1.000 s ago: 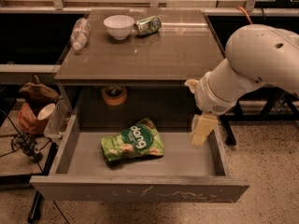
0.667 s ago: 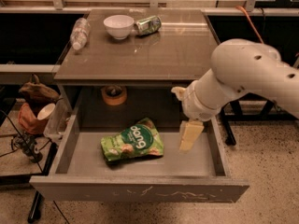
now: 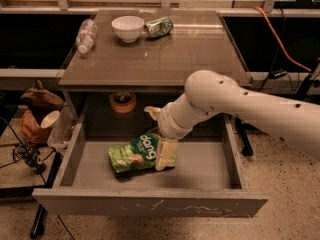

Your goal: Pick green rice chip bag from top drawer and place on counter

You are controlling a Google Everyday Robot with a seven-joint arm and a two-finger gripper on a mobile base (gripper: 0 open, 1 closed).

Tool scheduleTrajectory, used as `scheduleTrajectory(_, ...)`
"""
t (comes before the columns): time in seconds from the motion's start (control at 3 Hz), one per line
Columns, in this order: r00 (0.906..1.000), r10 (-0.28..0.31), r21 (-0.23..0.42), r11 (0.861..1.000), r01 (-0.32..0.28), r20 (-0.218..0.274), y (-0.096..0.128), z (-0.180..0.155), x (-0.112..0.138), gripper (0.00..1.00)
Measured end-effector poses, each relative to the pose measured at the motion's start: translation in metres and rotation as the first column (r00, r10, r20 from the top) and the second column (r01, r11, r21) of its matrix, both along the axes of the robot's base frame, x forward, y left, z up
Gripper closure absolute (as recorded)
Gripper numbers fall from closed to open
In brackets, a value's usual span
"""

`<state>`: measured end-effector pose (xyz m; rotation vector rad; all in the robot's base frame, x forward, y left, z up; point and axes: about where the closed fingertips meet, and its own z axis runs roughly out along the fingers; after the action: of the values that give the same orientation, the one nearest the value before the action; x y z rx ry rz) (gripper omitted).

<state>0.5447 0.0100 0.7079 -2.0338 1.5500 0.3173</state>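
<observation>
Counter (image 3: 165,59), upper half of frame, carries a white bowl (image 3: 127,28), a green can (image 3: 160,26) lying on its side just right of the bowl, and a clear plastic bottle (image 3: 86,35) lying near the upper-left edge. Orange-brown roll (image 3: 122,102) sits in the dark recess under the counter, inside the drawer at its back. Left of the cabinet: a brown bag (image 3: 39,98) and a pale cup (image 3: 50,119). An orange cable (image 3: 280,39) runs down the upper right. Top drawer (image 3: 150,205) is pulled fully out at lower centre. The green chip bag (image 3: 136,155) lies flat on its floor, left of centre, lettering up. The counter's front edge overhangs the back of the drawer, and the arm passes in front of it. Change from a second ago: the gripper (image 3: 165,155) has moved from the right side of the drawer leftward and now sits over the bag's right end, appearing to touch it; the bag has not shifted. Whether the gripper is closed on the bag cannot be told. Pose: the white arm (image 3: 260,111) enters from the right edge, bends at a rounded joint by the counter's lower-right corner, and slopes down-left into the drawer.
</observation>
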Motion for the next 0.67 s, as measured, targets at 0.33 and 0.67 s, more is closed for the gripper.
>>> scheduleTrajectory(0.33, 0.9977, 0.068, 0.041, 0.997, -0.068, -0.003, 0.032, -0.031, 0.008, 0.00)
scheduleTrajectory(0.67, 0.9936, 0.107, 0.082, 0.991, -0.103, -0.038, 0.050, -0.058, 0.008, 0.00)
